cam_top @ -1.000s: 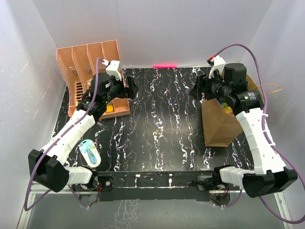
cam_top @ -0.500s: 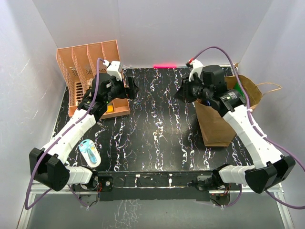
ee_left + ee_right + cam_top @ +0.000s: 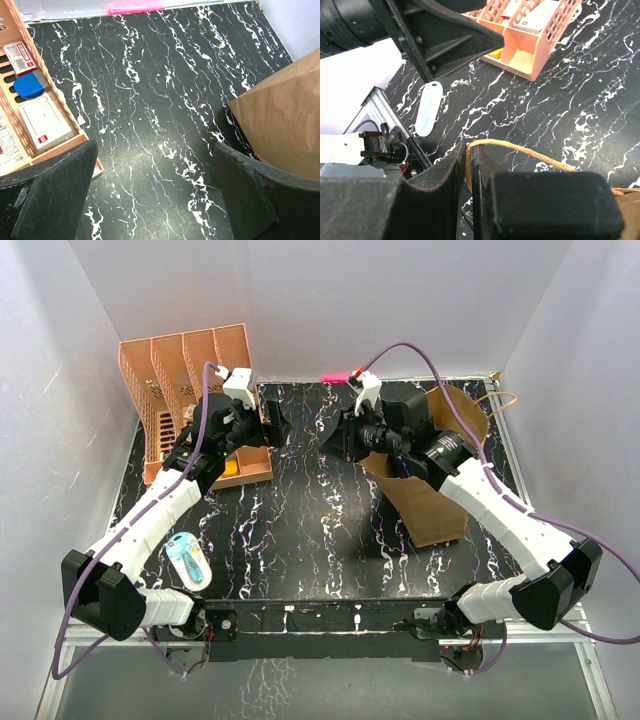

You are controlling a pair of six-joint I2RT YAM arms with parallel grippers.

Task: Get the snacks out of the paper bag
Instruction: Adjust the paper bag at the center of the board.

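The brown paper bag point(image 3: 432, 492) stands tilted on the right half of the table, and its side fills the right edge of the left wrist view point(image 3: 282, 117). My right gripper point(image 3: 347, 436) is at the bag's left top corner. In the right wrist view it point(image 3: 469, 161) is shut on the bag's twisted paper handle point(image 3: 530, 151), which runs out to the right between the pads. My left gripper point(image 3: 276, 421) hangs open over bare table beside the organiser, with nothing between its fingers point(image 3: 52, 197). The snacks are hidden.
A peach-orange file organiser point(image 3: 182, 380) with small stationery stands at the back left, close to the left gripper. A light-blue and white oval gadget point(image 3: 188, 559) lies near the front left edge. The bag's other handle point(image 3: 502, 398) sticks out at the back right.
My right gripper has shut on the bag's handle and swung left toward the table's middle, dragging and tilting the bag with it. The left arm has not moved.
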